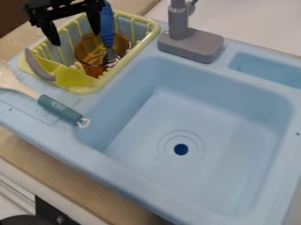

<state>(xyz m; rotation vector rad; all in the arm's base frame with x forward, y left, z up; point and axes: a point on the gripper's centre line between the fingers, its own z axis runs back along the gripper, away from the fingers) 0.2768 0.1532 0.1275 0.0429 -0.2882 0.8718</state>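
Note:
My gripper (76, 38) is at the upper left, over the yellow dish rack (152, 31), open with its two fingers wide apart. A blue-handled utensil (107, 26) leans upright in the rack, just beside the right finger; whether they touch, I cannot tell. Its metal end is down in a clear orange cup (122, 42) inside the rack. At the rack's left end is a curved grey piece (36, 66) beside a yellow piece (73, 78). A brush with a teal handle (59, 109) lies on the ledge left of the basin.
The light blue sink (194, 114) takes up the middle and right. A grey faucet (191, 44) stands behind the basin, right of the rack. A small recessed compartment (267, 68) is at the upper right. Wooden counter (64, 171) runs along the lower left, with a dark round object (26, 219) below.

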